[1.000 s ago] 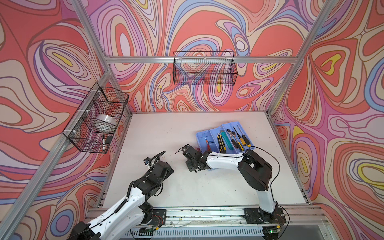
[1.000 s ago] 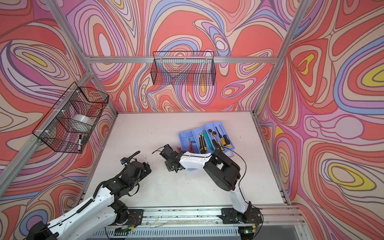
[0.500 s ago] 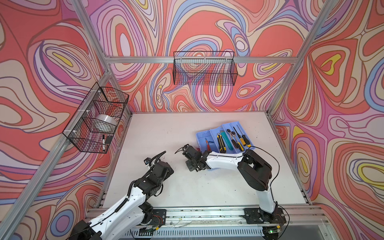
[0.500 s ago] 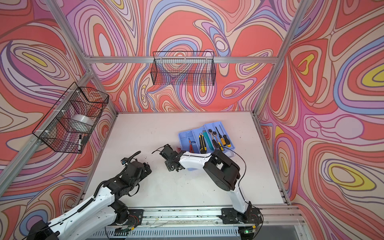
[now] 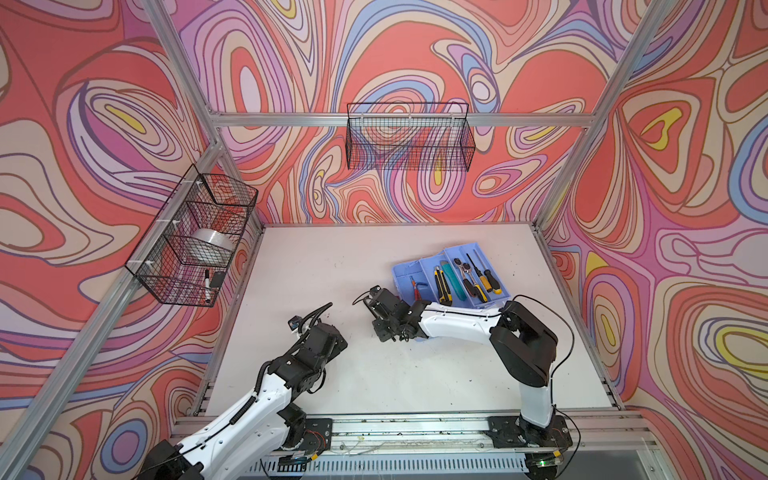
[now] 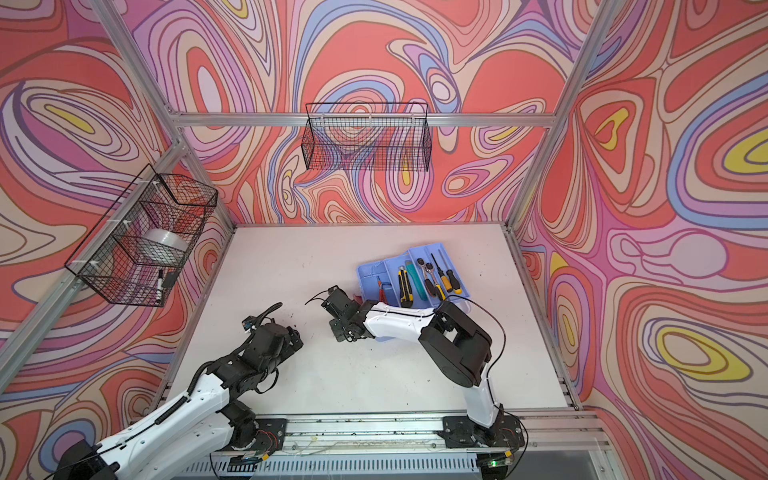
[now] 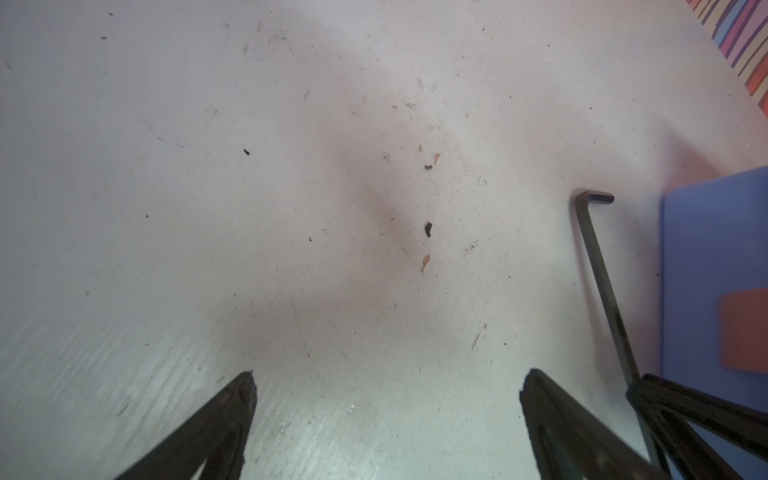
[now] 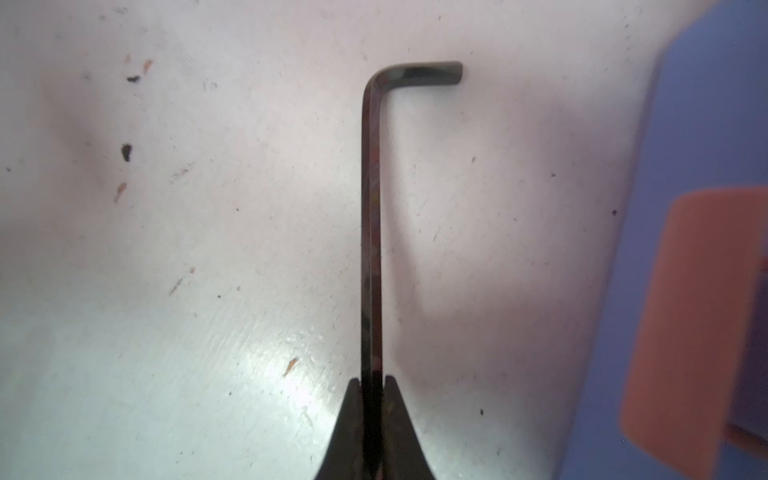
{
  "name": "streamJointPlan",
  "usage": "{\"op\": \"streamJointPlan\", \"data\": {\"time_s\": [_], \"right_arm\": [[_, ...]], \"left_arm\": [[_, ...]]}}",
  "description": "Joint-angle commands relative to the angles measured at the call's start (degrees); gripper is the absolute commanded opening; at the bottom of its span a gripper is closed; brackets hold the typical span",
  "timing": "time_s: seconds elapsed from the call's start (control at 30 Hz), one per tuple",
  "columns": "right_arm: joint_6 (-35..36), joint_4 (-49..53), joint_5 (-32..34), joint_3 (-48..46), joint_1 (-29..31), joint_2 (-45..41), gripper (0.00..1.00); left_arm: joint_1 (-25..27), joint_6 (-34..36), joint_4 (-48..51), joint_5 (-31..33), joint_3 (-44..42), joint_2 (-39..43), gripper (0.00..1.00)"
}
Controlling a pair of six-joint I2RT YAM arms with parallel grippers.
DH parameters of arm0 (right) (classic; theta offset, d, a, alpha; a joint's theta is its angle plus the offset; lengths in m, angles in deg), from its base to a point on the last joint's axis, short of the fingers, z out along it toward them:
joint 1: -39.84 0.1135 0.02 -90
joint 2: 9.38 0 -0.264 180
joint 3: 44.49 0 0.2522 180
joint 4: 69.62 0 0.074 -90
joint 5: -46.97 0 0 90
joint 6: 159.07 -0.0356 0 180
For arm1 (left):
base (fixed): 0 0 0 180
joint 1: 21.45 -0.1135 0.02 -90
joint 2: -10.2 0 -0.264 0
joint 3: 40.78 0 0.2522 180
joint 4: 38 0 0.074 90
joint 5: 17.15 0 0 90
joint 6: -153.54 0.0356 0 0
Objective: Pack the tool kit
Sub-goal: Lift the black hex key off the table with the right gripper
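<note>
Right claw (image 8: 372, 380) pinches hex key (image 8: 371, 208), tool kit (image 8: 706, 104) just beside; left claw (image 7: 388, 374) gapes.

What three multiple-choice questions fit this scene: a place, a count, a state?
1. Where on the table is the blue tray? A) far right B) near left C) near centre
2. How many wire baskets hang on the walls? A) one B) two C) four
3. The right gripper is: A) open, empty B) shut on the hex key C) out of view
A: it lies near the back wall, right of centre. B: a left-wall basket and a back-wall one. B: jaws pinch the key's shank.
</note>
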Motion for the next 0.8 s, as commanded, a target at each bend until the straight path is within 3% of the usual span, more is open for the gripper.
{"op": "streamJointPlan", "data": {"time_s": [0.0,0.77], "right_arm": [[-0.3,-0.28,1.12,-0.36,0.33,-3.58,0.0],[-2.17,-1.34,0.09,-7.07,1.16,-0.85,0.0]], "left_arm": [[-0.28,-0.17,0.52,-0.31,1.2,-0.86,1.0],[-0.29,-0.31,1.11,-0.28,1.2,-0.52,1.0]]}}
